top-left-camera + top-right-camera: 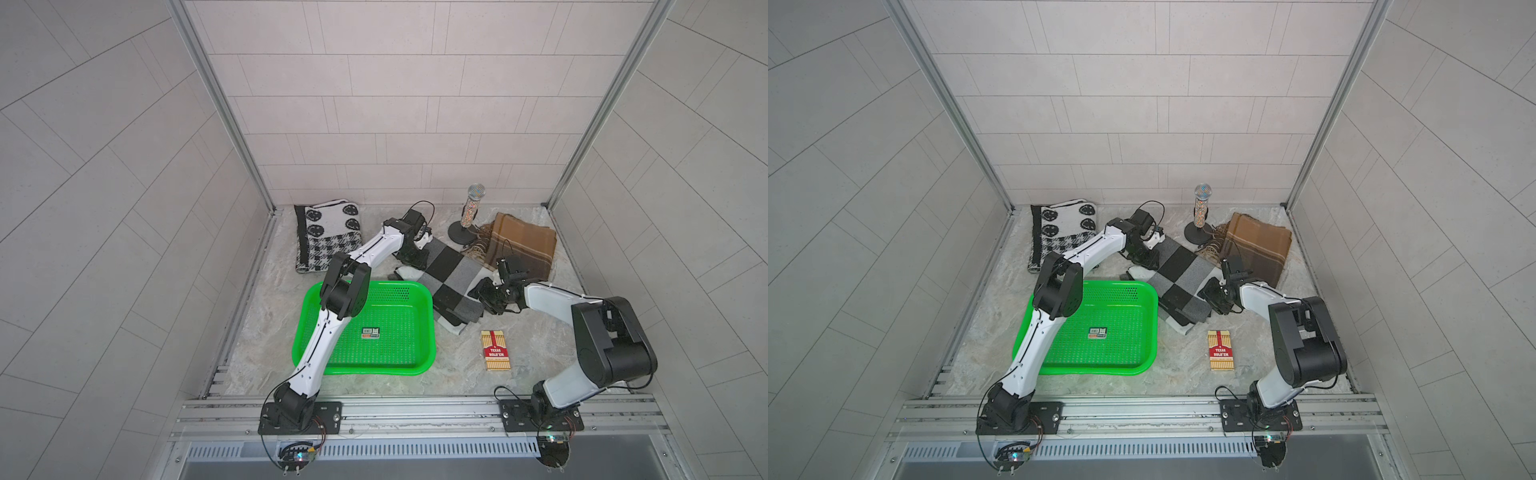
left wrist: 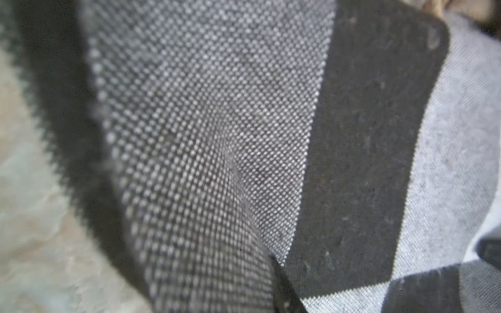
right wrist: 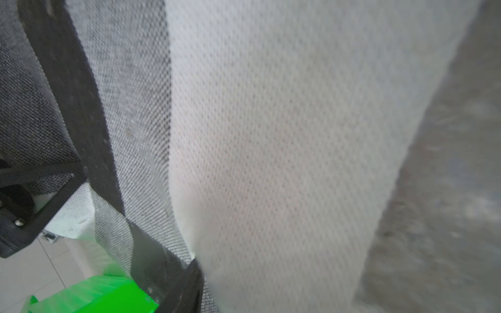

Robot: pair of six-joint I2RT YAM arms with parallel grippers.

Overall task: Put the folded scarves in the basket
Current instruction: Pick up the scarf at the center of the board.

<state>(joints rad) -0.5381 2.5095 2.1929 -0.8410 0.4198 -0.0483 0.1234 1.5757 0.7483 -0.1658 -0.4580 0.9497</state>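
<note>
1. Seen from above, a folded grey-and-black checked scarf (image 1: 453, 274) lies on a marbled tabletop (image 1: 457, 376). It runs diagonally, just beside the far right corner of the bright green basket (image 1: 365, 369). None of it is in the basket yet.
2. The basket is empty apart from a small sticker (image 1: 370, 332) on its perforated floor.
3. The left gripper (image 1: 410, 261) sits at the scarf's far end and the right gripper (image 1: 487, 294) at its near right edge. One arm at each end would probably let the fold be carried without sagging open.
4. In the left wrist view the weave puckers into a ridge that runs to a dark fingertip (image 2: 284, 295), so this gripper appears clamped on the scarf.
5. The right wrist view shows the scarf's broad woven face, puckering into a fold at one fingertip (image 3: 187, 281). I cannot tell whether these jaws have closed on the cloth.
6. Other items stand clear of the path to the basket:
   - a black-and-white knit cloth (image 1: 328, 232) at the back left
   - a brown plaid scarf (image 1: 523, 245) and a glitter microphone (image 1: 471, 212) at the back right
   - a Texas Hold'em card box (image 1: 495, 350) at the front right
</note>
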